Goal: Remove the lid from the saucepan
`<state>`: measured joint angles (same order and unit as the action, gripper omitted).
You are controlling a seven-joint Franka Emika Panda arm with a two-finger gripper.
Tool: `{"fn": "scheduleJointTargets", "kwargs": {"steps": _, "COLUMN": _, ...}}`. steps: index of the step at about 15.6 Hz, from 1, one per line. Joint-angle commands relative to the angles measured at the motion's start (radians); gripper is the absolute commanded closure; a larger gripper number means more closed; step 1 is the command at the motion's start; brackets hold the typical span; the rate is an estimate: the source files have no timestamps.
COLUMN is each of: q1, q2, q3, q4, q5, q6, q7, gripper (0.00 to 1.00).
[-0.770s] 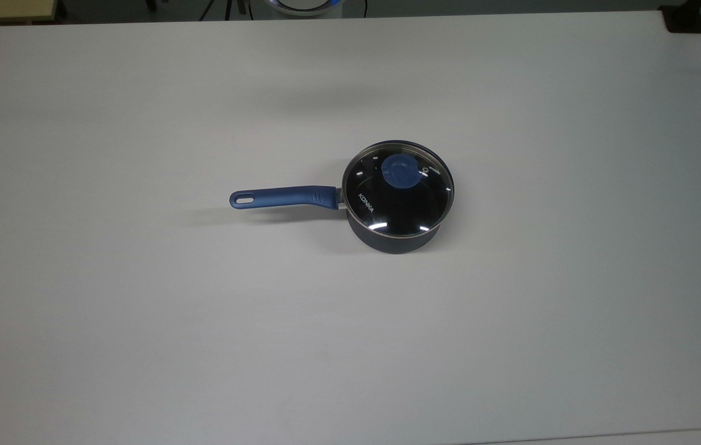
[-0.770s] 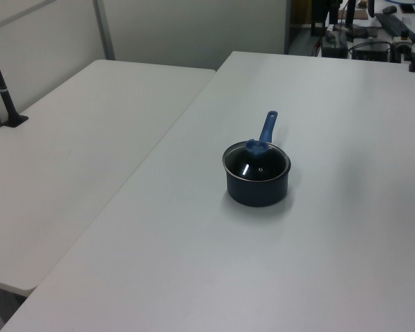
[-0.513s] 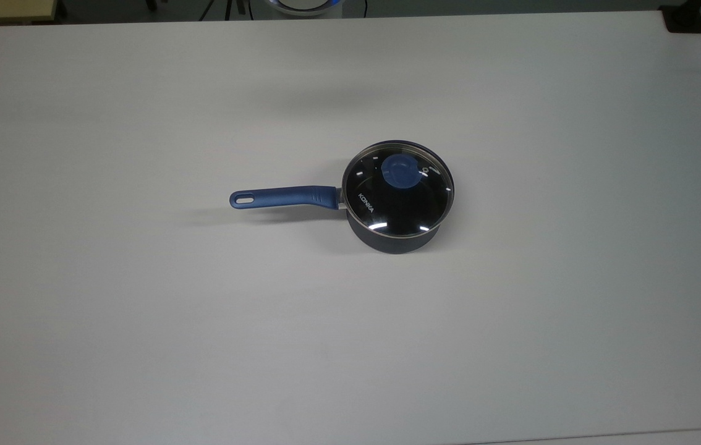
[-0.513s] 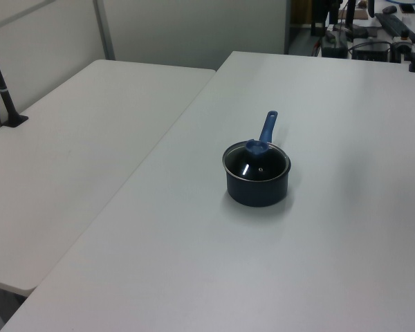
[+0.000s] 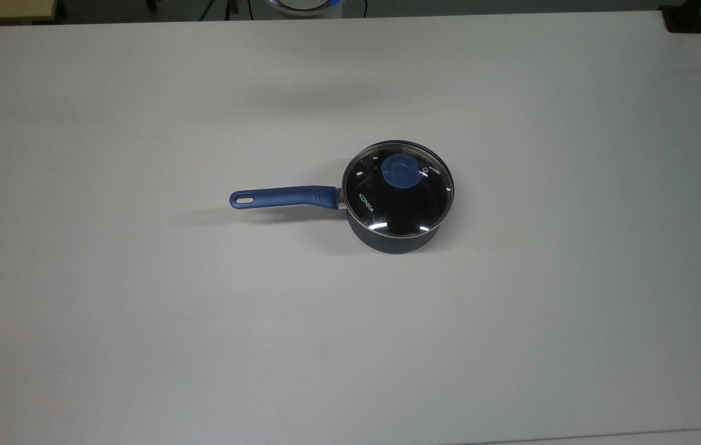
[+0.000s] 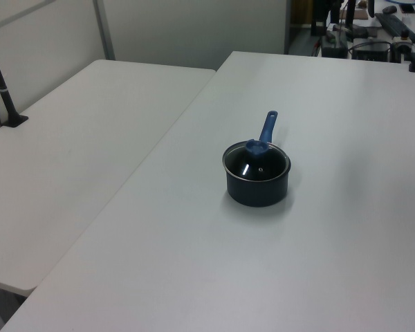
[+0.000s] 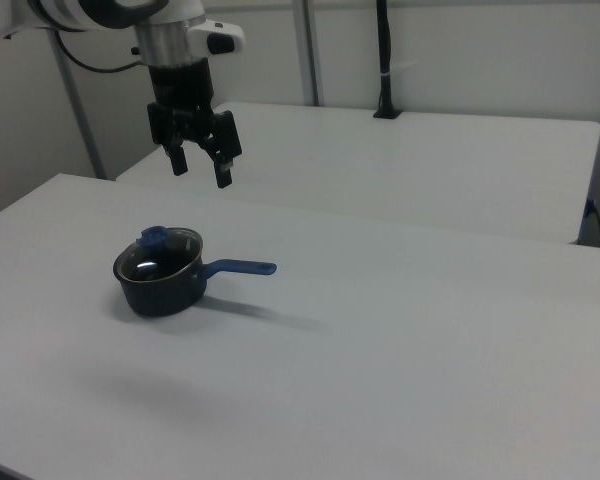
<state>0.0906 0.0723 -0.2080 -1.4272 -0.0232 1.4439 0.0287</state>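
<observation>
The small dark round saucepan (image 5: 397, 238) with its long blue handle (image 5: 282, 196) is sitting mid-way on the smooth white table (image 5: 140, 321), well apart from every edge. The clear glass, metal-rimmed lid (image 5: 397, 198) is resting on it. The black two-finger gripper (image 7: 200, 166) is hanging above, fingers spread, holding nothing.

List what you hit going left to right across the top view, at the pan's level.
Bare white table → oval hole at the handle's end → long blue handle → "KONKA" lettering on the glass lid → blue knob → bare table again.
</observation>
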Motion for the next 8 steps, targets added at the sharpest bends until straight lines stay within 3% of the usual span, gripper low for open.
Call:
{"fn": "scheduleJointTargets", "kwargs": {"steps": 1, "q1": -0.014, "q2": -0.020, "q3": -0.002, "q4": -0.026, "q5": 0.005, "q6": 0.020, "q7": -0.018, "gripper": 0.00}}
{"fn": "scheduleJointTargets", "kwargs": {"steps": 6, "q1": 0.003, "q2": -0.011, "q3": 0.012, "q4": -0.030, "q5": 0.014, "q6": 0.038, "q7": -0.018, "gripper": 0.00}}
{"fn": "scheduleJointTargets", "kwargs": {"steps": 8, "q1": 0.053, "q2": -0.003, "q3": 0.015, "q4": -0.029, "q5": 0.017, "q6": 0.058, "q7": -0.015, "gripper": 0.00}}
